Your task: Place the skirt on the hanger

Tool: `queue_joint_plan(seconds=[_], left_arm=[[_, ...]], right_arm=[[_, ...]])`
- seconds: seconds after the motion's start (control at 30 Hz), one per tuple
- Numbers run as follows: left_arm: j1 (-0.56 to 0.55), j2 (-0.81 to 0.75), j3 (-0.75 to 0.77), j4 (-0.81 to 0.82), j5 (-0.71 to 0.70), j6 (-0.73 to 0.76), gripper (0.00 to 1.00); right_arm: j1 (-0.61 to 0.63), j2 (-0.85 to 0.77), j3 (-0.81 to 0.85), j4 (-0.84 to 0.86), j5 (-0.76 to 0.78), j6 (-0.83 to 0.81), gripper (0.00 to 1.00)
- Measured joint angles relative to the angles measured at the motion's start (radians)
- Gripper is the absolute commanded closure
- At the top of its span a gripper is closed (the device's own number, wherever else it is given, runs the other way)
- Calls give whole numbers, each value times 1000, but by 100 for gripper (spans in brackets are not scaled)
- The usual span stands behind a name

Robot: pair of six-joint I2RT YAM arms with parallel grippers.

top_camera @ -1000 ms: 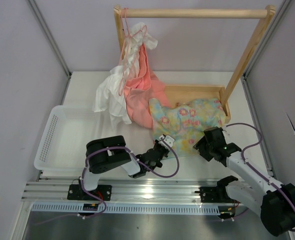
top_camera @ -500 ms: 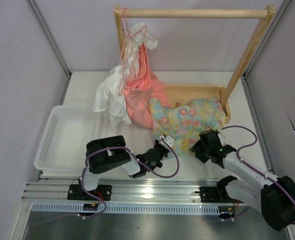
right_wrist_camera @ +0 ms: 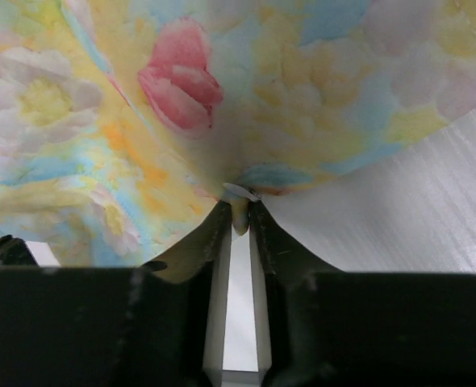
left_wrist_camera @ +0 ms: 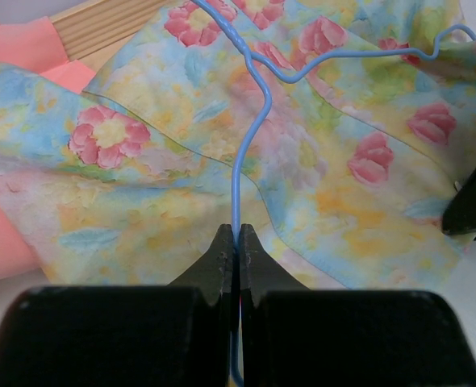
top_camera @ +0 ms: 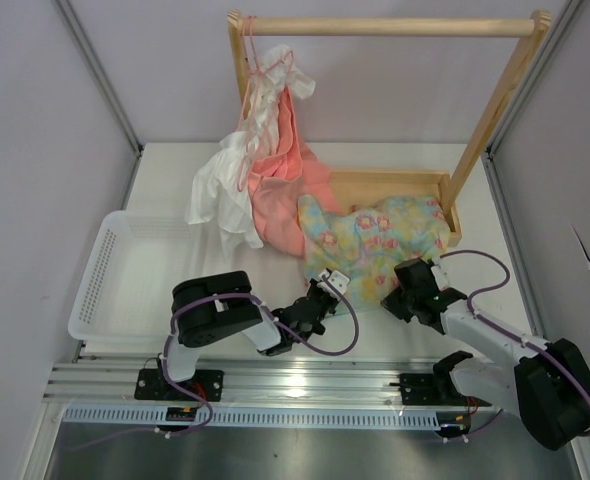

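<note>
White basket [top_camera: 125,275] is noted at table left. Left gripper [left_wrist_camera: 236,235] is clamped tight on the hanger [left_wrist_camera: 235,181] wire, which is laid across the skirt [top_camera: 380,240]. The skirt is spread on the table, its far edge draped over the wooden rack base [top_camera: 375,180]. Right gripper [right_wrist_camera: 238,216] is pinched on the skirt's near hem.

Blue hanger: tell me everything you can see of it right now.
The hanger is thin light-blue wire. Only part shows, in the left wrist view: one strand rises from the left tool, which is shut on it, then bends and forks, one branch reaching the top edge, another waving toward the upper right. It lies over the flowered skirt. Its full outline cannot be made out, and it is too thin to find in the top view.
</note>
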Motion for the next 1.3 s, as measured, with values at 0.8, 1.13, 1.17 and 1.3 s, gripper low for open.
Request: queue_joint_plan(seconds=[0.8, 1.13, 1.17, 1.3], left_arm=[[24, 0, -6, 5, 28, 17, 100], [27, 13, -20, 10, 19, 16, 100], [27, 18, -15, 10, 18, 16, 100], [28, 26, 25, 5, 23, 16, 100]], right_arm=[[-236, -232, 109, -291, -45, -247, 100], [-306, -186, 293, -332, -128, -317, 100], [-305, -187, 300, -330, -140, -318, 100], [-262, -185, 290, -332, -154, -312, 100]])
